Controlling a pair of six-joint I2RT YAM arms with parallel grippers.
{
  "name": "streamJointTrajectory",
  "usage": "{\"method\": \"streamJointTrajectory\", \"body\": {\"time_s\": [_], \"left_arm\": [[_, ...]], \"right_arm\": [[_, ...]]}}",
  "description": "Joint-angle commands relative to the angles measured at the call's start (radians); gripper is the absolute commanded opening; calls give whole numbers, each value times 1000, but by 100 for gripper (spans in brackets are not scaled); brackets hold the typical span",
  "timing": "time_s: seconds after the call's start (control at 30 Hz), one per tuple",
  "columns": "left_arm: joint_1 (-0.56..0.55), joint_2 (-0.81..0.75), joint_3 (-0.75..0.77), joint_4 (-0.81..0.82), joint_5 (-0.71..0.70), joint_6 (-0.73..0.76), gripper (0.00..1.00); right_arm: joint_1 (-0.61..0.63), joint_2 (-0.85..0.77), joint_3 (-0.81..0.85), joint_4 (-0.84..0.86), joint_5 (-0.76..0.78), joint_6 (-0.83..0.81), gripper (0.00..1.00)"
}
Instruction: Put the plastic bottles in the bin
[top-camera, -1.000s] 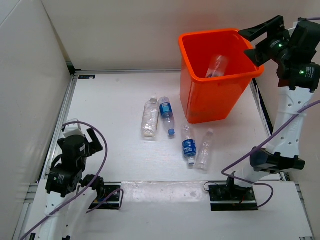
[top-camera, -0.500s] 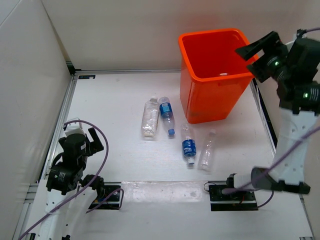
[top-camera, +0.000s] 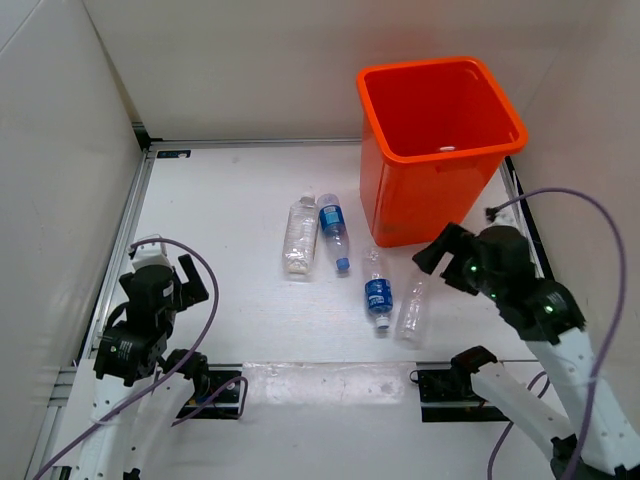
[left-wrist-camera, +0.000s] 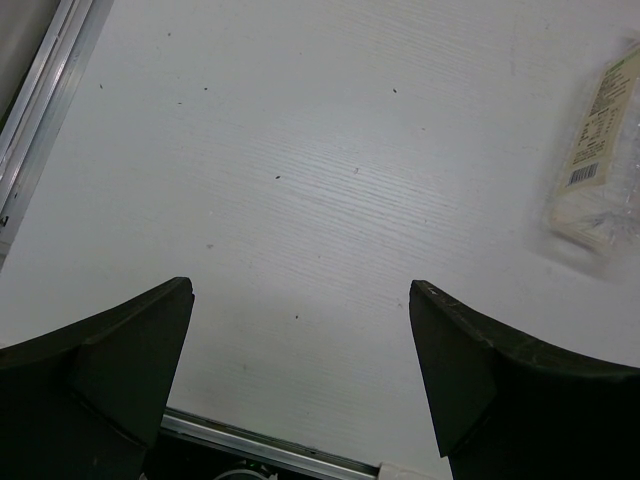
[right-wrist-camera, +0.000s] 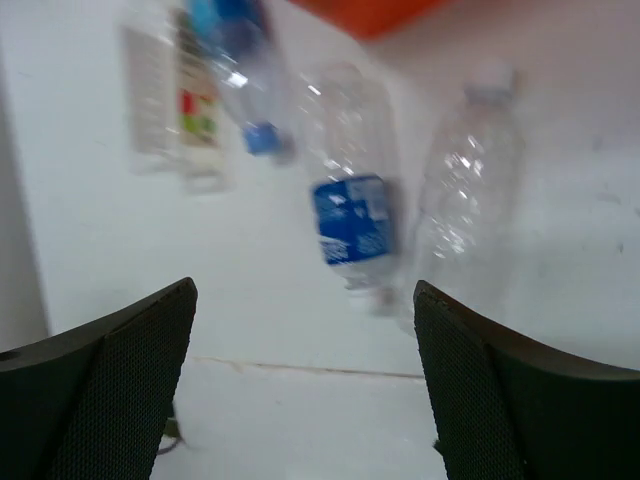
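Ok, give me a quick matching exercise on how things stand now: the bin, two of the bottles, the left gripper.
1. orange bin
2. white-labelled bottle
3. unlabelled bottle
4. left gripper

A. open, holding nothing, at the near left
B. lying leftmost of the four bottles on the table
C. upright at the far right
D. lying rightmost of those four bottles

Pairs: 1-C, 2-B, 3-D, 4-A
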Motion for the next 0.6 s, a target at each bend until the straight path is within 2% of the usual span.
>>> {"method": "streamJointTrajectory", "body": {"time_s": [0.0,0.1,0.13,0.2,0.27,0.37,0.57], "left_arm": [[-6,12,6,20,18,8,99],[-8,8,4,20,26,11,99],[-6,6,4,23,23,11,99],[-8,0,4,20,25,9,99],[-9,-1,4,18,25,9,99],[-8,-1,3,18,25,11,99],[-8,-3,7,18,28,12,99]], "right_arm": [[9,12,-127,-24,-4,62,90],[-80,41,-216,2,-120,77,90],[-185,62,-231,17,-195,53,90],[-259,102,-270,36,-338,10,90],[-357,148,-318,56,-380,-23,90],[-310,196,-341,84,-304,-4,90],[-307,352,-367,139,-299,-20,90]]}}
